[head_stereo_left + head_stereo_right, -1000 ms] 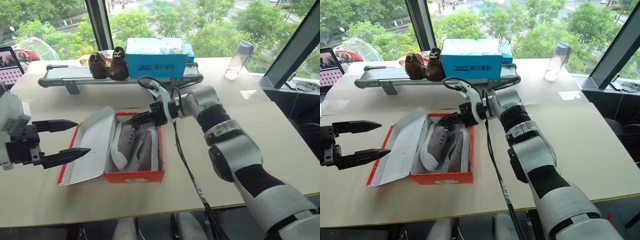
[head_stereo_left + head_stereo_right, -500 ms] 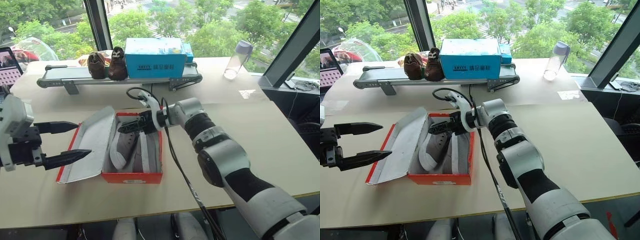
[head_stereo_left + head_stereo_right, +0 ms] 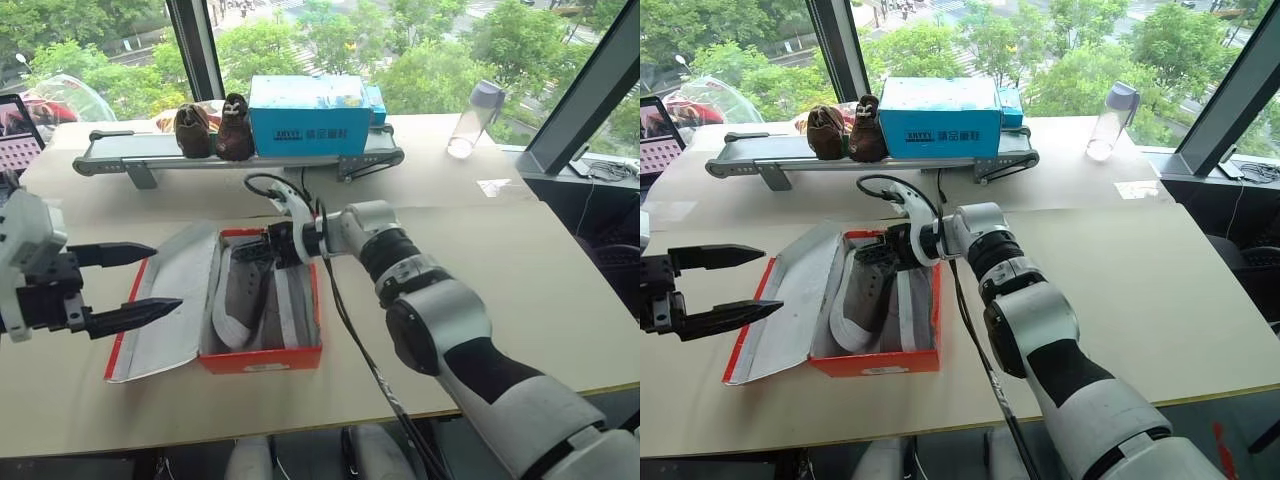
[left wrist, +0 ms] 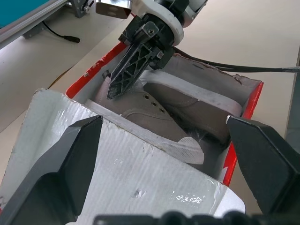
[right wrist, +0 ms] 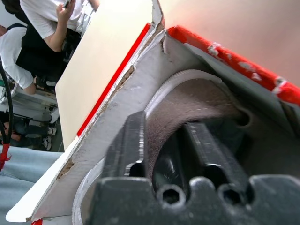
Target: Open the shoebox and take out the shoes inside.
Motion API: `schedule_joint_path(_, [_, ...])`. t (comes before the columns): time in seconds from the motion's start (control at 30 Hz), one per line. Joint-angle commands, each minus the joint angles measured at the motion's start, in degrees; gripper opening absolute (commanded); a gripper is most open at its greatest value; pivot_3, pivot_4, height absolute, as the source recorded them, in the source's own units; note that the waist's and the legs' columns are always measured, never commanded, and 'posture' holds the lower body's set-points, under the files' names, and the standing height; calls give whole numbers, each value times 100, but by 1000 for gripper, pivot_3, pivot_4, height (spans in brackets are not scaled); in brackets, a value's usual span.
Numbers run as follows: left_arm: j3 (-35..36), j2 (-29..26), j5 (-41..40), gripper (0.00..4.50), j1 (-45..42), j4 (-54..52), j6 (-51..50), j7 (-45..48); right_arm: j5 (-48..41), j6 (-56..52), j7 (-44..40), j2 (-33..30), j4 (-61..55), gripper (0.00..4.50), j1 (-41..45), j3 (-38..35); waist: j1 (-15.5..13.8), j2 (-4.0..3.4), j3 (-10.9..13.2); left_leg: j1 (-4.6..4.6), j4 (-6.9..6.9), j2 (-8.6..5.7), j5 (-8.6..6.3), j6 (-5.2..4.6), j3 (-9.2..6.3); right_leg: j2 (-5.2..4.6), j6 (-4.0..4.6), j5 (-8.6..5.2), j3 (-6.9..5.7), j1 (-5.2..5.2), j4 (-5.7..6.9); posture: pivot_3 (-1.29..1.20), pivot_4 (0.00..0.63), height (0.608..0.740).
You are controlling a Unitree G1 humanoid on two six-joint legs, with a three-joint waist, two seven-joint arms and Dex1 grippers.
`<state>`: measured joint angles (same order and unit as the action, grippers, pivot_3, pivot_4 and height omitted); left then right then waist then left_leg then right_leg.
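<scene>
Status: red rectangular cardboard shoebox point(image 3: 262, 358) sits centre-left of the head view, hinged lid folded flat toward frame left, pale inside facing up. Pair of small grey fabric sneakers w/ white soles point(image 3: 262, 300) lies inside.

Change vs. 1 s ago:
- Right gripper point(image 4: 123, 78) stood spread above the box's far end; it is now pressed together on the heel collar of the left-hand sneaker. Right wrist view confirms: grey fabric edge sits between the two black fingers point(image 5: 125, 149).
- Right arm has reached further toward frame left, into the box.
- Box has slid slightly toward frame left, judged against the table edge; camera shift may account for part of it.

Left gripper point(image 3: 133, 284): fingers spread wide, holding nothing, hovering at frame left near the open lid; no change.

Meaning: lid step is done. Grasp on 1st shoe looks made, so lift-out is judged next. Neither shoe is out yet. Pinch is on thin collar only; shoe may swing or slip on lifting.
</scene>
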<state>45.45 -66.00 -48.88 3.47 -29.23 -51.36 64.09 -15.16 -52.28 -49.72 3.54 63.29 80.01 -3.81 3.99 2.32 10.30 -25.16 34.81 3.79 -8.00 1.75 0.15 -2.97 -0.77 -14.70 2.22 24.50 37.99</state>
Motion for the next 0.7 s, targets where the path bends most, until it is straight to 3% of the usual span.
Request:
schedule_joint_path(0.03, [-147,-129,94,4500,-166,104,213,54,-525,-834,93,-284,-1078,19,254,-373,-3,-1,1,0,0,0,0,0,0,0,0,0,0,0,0,0,150,740])
schedule_joint_path(0.23, [-710,-179,200,4500,-473,348,485,170,-1422,-2502,783,-617,-2900,19,42,-1231,-39,0,0,-9,1,-1,0,0,-1,-1,0,0,-1,5,0,0,150,740])
schedule_joint_path(0.43, [-1440,-270,291,4500,-1115,743,767,299,-1906,-3407,1660,-1116,-3981,19,146,-2344,-92,1,0,-9,3,-2,0,-1,0,-1,0,1,-1,4,0,0,150,740])
schedule_joint_path(0.6, [-1852,-252,286,4500,-1642,1057,896,450,-1903,-3336,1464,-2482,-4930,19,-45,-1744,-192,-2,2,-21,1,-7,0,-1,1,-4,-1,0,-1,12,-6,0,150,740])
schedule_joint_path(0.7, [-2137,-190,252,4500,-2049,1224,955,542,-1678,-2729,861,-3697,-5294,19,-448,-926,-195,-1,1,-28,2,-8,0,-1,2,-5,-2,-1,1,16,-10,0,150,740])
